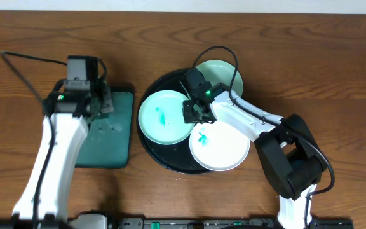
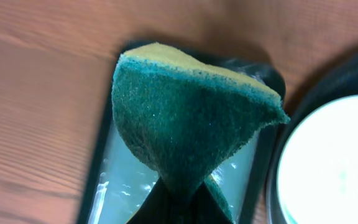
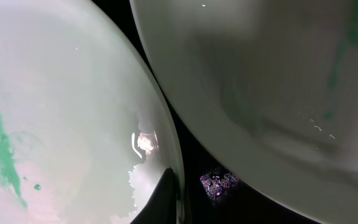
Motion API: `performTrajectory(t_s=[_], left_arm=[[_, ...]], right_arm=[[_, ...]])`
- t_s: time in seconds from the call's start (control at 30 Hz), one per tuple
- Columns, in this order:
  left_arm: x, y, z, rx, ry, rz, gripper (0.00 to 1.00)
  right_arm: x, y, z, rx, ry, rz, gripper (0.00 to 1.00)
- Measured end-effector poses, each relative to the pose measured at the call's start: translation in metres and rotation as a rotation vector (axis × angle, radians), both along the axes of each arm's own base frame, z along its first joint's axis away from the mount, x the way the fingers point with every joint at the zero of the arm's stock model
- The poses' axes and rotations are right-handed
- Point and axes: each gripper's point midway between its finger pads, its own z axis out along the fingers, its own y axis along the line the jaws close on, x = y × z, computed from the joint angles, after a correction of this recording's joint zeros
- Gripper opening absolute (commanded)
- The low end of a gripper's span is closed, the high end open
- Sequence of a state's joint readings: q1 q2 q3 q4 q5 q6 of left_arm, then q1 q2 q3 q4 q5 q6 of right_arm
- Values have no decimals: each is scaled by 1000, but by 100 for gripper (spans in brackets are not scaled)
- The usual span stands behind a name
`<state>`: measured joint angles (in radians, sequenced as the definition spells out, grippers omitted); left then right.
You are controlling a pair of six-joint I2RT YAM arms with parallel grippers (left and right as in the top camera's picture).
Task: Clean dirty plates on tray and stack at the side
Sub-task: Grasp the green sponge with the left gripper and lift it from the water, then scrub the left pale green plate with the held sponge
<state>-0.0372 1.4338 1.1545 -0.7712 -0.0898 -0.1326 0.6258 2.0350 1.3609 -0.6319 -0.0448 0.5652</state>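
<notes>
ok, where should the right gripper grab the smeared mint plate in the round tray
Probably pinch the rim on the side facing the middle of the tray, coming from above. The mint plate lies flat, so only the rim is grippable; its outer edge sits close to the tray wall, while the inner edge faces an open gap, where the right gripper is.

My left arm (image 1: pixel 53 159) and right arm (image 1: pixel 237 117) had white shells, black joint housings, a green light (image 1: pixel 206 93) near each wrist and looping black cables (image 1: pixel 30 59).
</notes>
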Motion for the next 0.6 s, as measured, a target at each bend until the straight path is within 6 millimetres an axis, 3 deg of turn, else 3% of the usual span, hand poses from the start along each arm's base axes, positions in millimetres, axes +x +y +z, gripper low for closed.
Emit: performTrajectory(t_s=[0.1,0.17,0.37,0.5,0.6], left_arm=[[-2,-16,-23,-119,78,8,7],[-2,-29,-28,-224,96,10,7],[-3,-77,-17,-539,109,-35,7],[-4,-105,-14,-612,125,-90,7],[-3,-124,-28,-627,173,-103,7]], right_arm=[[0,0,0,0,0,0,1],[0,0,0,0,0,0,1],[0,0,0,0,0,0,1],[0,0,0,0,0,0,1],[0,0,0,-1,2,0,1]])
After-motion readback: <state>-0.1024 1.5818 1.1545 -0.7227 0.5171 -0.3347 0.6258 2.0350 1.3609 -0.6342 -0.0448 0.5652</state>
